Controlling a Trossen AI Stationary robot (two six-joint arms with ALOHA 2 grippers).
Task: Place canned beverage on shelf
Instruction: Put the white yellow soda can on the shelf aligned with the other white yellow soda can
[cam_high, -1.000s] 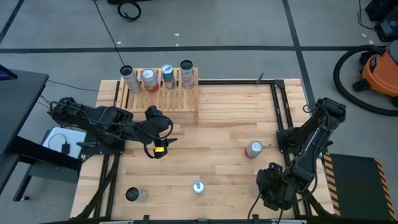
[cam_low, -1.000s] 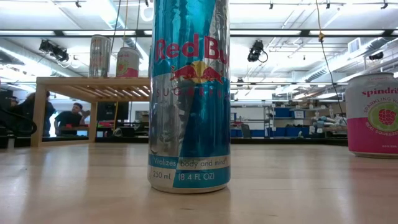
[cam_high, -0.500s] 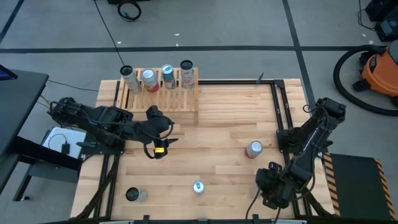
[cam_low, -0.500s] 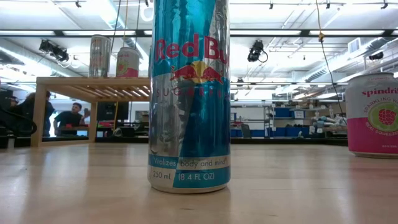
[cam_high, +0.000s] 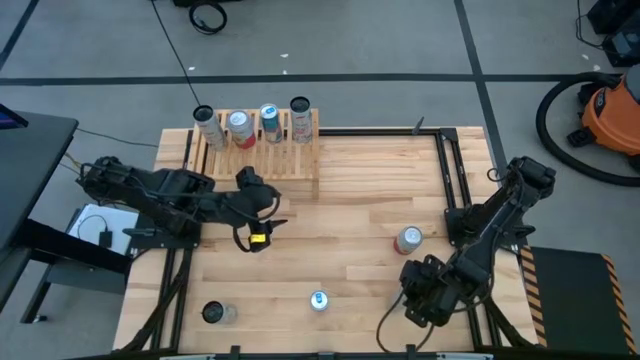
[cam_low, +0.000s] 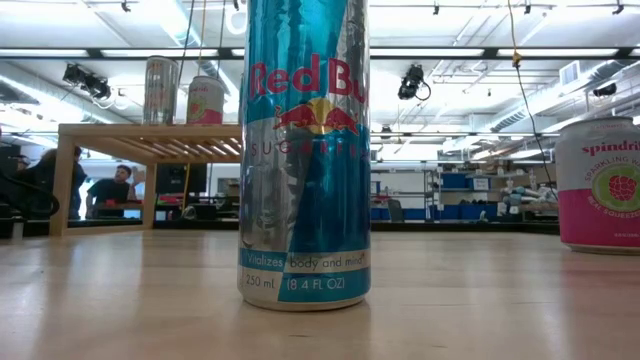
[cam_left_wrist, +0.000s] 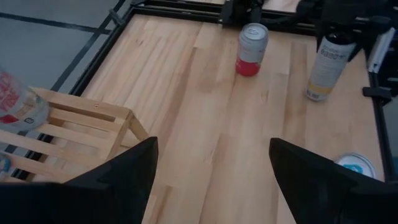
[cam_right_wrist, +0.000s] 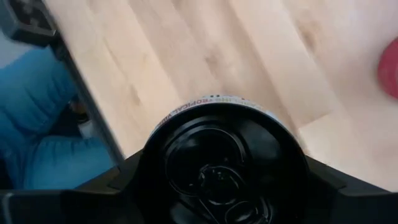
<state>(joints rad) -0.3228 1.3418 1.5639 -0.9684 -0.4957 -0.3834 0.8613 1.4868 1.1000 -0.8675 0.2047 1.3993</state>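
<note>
Left gripper (cam_left_wrist: 212, 146): fingers spread wide, nothing between them. It hangs high over the table (cam_high: 360, 190).

The shelf (cam_high: 260, 160) stands just beside this gripper, off to one side of its fingers, at the far edge. Four cans (cam_high: 240, 128) stand in a row along the shelf's back. The slats nearest the gripper are bare.

Right gripper (cam_high: 425, 292): at the near right of the table, well apart from the shelf. Its fingers sit close on either side of a pale can with a black top (cam_left_wrist: 328, 71), gripping it near the top. The can stands upright.

A pink-and-red can (cam_high: 408, 240) stands near the right gripper, on the shelf side of it and not touching. A blue Red Bull can (cam_high: 318, 299) stands beside the right gripper, towards the left arm, near the front edge. A dark-topped can (cam_high: 212, 313) stands well apart from both grippers, at the near left corner.

Low view: no gripper in sight. People sit in the room behind the shelf.
</note>
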